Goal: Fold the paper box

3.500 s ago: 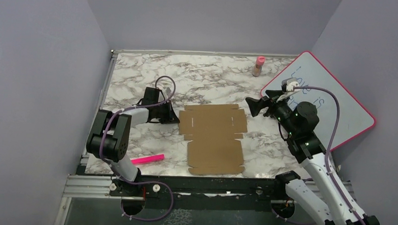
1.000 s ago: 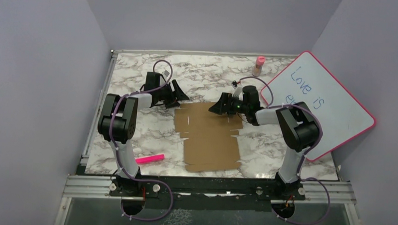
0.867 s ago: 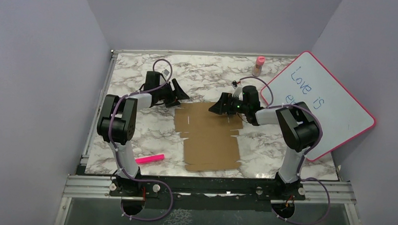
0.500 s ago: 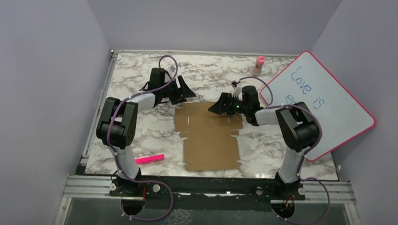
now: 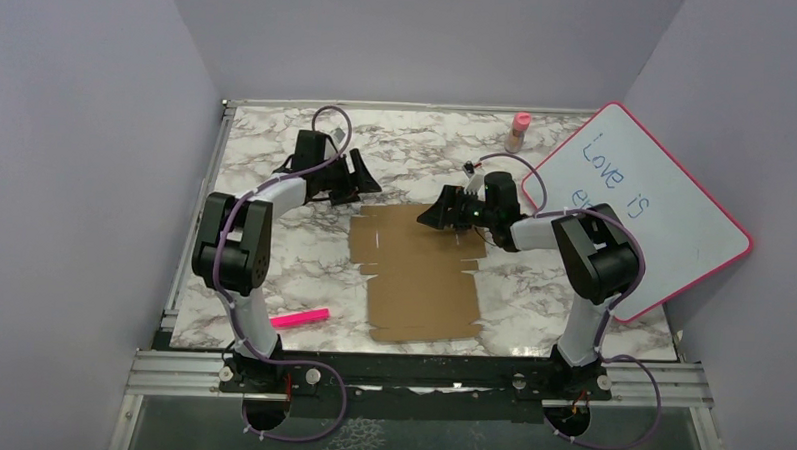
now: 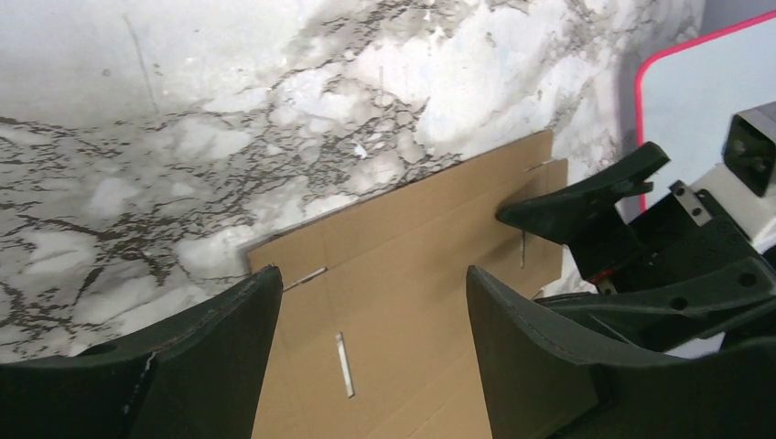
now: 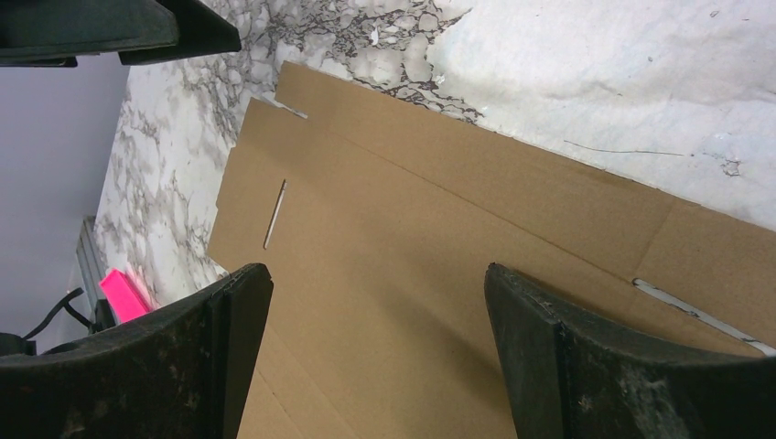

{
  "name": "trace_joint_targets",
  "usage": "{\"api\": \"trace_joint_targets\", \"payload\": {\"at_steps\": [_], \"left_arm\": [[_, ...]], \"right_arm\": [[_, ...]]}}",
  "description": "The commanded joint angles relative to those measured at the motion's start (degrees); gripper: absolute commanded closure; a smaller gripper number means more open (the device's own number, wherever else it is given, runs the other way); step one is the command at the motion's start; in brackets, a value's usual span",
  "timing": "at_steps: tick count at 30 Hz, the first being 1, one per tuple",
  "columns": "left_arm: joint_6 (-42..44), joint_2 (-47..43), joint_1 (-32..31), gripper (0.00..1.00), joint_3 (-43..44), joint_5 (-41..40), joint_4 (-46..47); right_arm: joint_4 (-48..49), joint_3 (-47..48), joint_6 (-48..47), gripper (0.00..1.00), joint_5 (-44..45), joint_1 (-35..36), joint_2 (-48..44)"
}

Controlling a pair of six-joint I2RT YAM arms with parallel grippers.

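The paper box (image 5: 418, 276) lies flat and unfolded in the middle of the table (image 5: 274, 251). It is a brown cardboard sheet with its long side running from mid-table toward the near edge. Its flaps are all spread out, and thin slits show near its far left and far right corners.

The left gripper (image 5: 361, 187) sits just past the box's far left corner and points toward the right. Its jaws stand apart with nothing held between them. In the left wrist view, the box's far left corner and one slit lie below the gap between the two fingers (image 6: 215, 352). Whether the fingers touch the cardboard or the table cannot be told.

The right gripper (image 5: 430, 211) reaches in from the right side and points left. It is low over the far right part of the box. Its jaws are spread wide and grip nothing; the right wrist view shows only flat cardboard between them. Whether it touches the sheet cannot be told. The two grippers face each other across the box's far edge.

A pink marker (image 5: 299, 318) lies near the table's near left corner, apart from the box. A small bottle (image 5: 519, 132) with a pink cap stands at the far edge, toward the right. A pink-framed whiteboard (image 5: 655, 214) with handwriting on it rests tilted at the right edge.
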Motion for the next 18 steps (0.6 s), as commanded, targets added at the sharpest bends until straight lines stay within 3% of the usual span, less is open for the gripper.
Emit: {"api": "trace_joint_targets", "payload": {"at_steps": [1,18], "left_arm": [[3.3,2.6,0.4,0.25,1.9,-2.7,-3.8],[2.3,6.3,0.1,0.26,2.2,3.0,-2.8]], "right_arm": [[-0.3,-1.1,-1.0,0.08,2.4,0.4,-0.6],[-0.2,-1.0,-0.7,0.09,2.3,0.4,-0.2]]}}
